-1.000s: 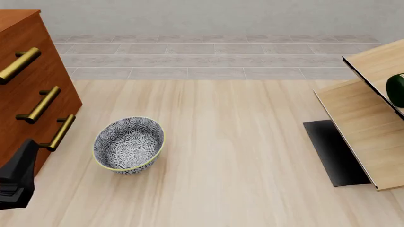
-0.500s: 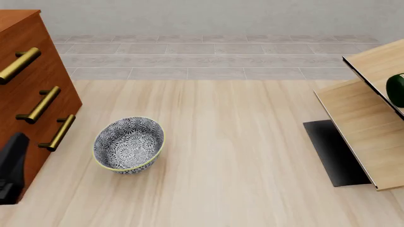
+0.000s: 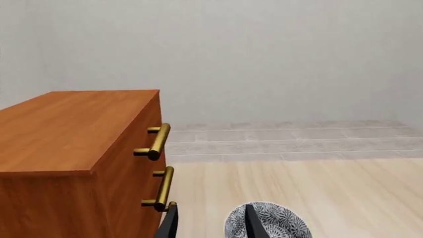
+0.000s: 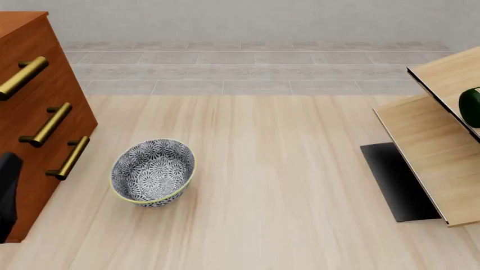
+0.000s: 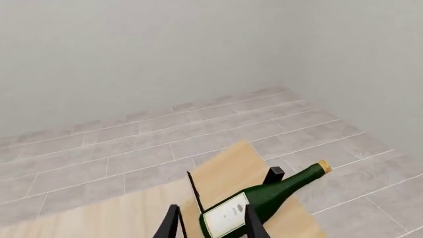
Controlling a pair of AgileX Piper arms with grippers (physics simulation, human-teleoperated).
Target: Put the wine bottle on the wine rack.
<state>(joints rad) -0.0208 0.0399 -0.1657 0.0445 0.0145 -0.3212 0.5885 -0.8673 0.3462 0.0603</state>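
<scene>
The wine bottle [image 5: 271, 194] is dark green with a tan cork and a white label. It lies tilted on the pale-wood wine rack [image 5: 231, 168]. In the front view only a dark green bit of the wine bottle [image 4: 471, 107] shows at the right edge, on the wine rack [image 4: 431, 147]. My right gripper [image 5: 211, 225] is open, hanging back from the bottle with its fingertips [image 5: 254, 223] framing the label. It does not show in the front view. My left gripper [image 3: 210, 227] is open and holds nothing, beside the cabinet. In the front view only a black part of the left arm [image 4: 6, 194] shows.
A reddish-brown drawer cabinet [image 4: 34, 112] with brass handles stands at the left. A patterned bowl [image 4: 153, 171] sits on the wooden table just right of it. The rack's black base plate [image 4: 396, 181] lies on the table at the right. Grey tiles run along the back.
The left arm's black shape has slid left and back toward the front view's edge. The bottle, the rack and the bowl have not moved.
</scene>
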